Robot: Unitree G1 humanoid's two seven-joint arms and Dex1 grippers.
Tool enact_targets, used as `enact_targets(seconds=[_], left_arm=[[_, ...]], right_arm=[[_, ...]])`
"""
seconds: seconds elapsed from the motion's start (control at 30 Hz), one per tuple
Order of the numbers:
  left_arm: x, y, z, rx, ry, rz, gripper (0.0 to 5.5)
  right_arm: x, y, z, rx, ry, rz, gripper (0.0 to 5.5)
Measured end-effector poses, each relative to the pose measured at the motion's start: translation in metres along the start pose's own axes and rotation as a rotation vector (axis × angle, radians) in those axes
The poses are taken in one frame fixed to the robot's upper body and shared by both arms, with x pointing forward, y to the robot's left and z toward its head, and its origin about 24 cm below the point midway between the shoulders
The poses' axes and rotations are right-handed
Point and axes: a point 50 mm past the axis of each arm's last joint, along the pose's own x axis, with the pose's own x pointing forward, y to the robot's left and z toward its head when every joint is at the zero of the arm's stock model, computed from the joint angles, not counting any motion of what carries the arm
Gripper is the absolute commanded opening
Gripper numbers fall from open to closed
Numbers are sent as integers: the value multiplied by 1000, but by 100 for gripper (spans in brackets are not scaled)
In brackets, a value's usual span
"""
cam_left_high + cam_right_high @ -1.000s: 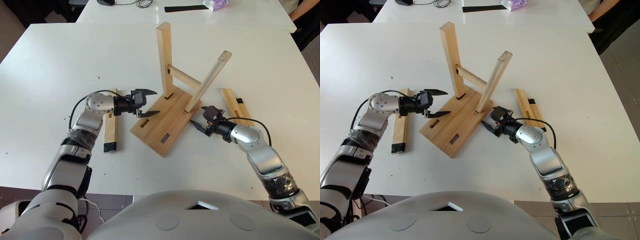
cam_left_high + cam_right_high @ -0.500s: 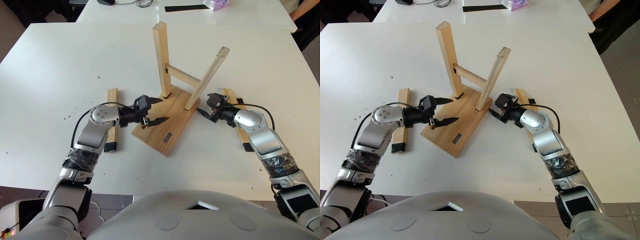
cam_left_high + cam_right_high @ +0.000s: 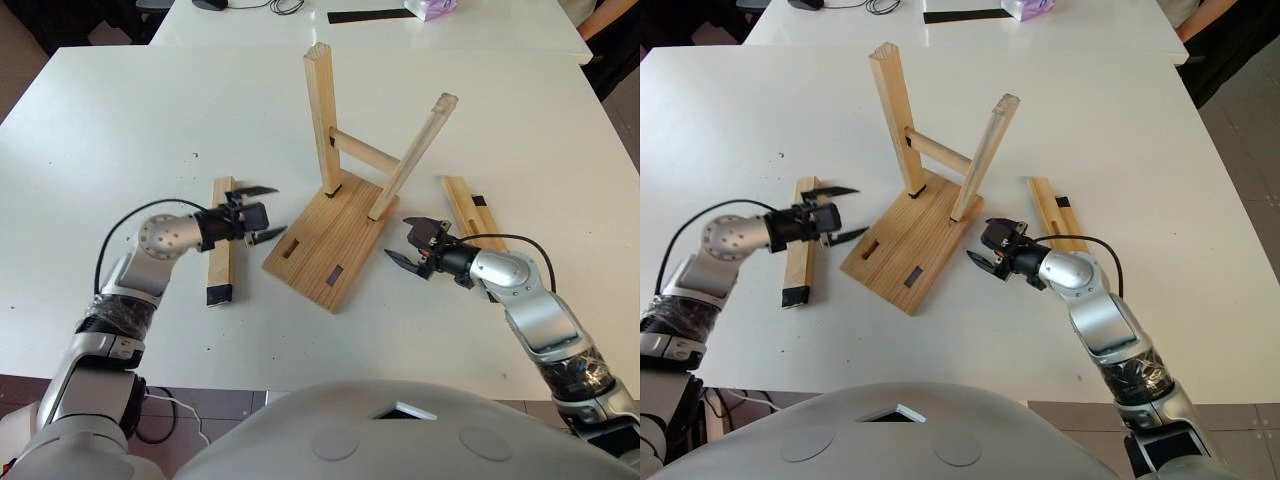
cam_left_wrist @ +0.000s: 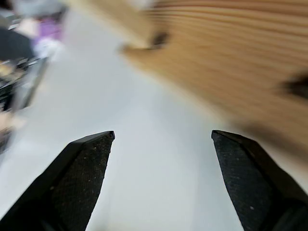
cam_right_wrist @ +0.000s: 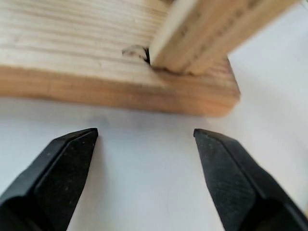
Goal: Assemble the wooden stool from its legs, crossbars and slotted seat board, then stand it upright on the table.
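Eye views: seat board [image 3: 330, 250] flat mid-table, leaning leg [image 3: 412, 160] and crossbar [image 3: 365, 150] slotted in; left gripper [image 3: 276, 210] spread wide, empty, between board and loose leg [image 3: 220, 265] | Left wrist: nothing between fingers | Right wrist: right gripper [image 5: 145, 131] open, empty, facing board's edge; a nudge here could unseat the leaning leg.

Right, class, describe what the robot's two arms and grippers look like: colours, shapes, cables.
The left arm and right arm have silver-grey rounded shells with a dark wrapped band farther up; a thin black cable arcs over each. The left gripper and right gripper each have two black, pointed fingers.
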Motion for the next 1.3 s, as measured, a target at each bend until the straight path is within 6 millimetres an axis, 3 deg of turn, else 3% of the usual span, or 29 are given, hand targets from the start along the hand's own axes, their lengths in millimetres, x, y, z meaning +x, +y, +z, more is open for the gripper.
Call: enact_targets(seconds=[0.27, 0.43, 0.6, 0.73, 0.87, 1.0, 1.13, 1.2, 1.3], left_arm=[[5, -3, 17, -91, -94, -45, 375], [5, 1, 32, -102, -159, -35, 375], [2, -4, 29, -147, -152, -12, 375], [-16, 4, 27, -238, -156, 107, 375], [-44, 1, 37, -399, -211, 239, 375], [-74, 6, 24, -502, -119, 427, 375], [-91, 11, 7, -522, 34, 566, 375], [-90, 10, 3, -538, 67, 607, 375], [-79, 7, 10, -565, 23, 624, 375]], right_arm=[[4, -17, -2, -23, 29, -69, 369], [4, -16, -2, -43, 19, -58, 369], [1, -12, -2, -39, 11, -31, 369], [-21, -17, -5, 11, 19, -45, 369], [-55, -39, 7, 89, -24, -152, 369], [-78, -56, 14, 166, -66, -245, 369], [-90, -70, -4, 225, 0, -343, 369], [-94, -72, -28, 290, 86, -389, 369], [-92, -70, -37, 392, 69, -378, 369]])
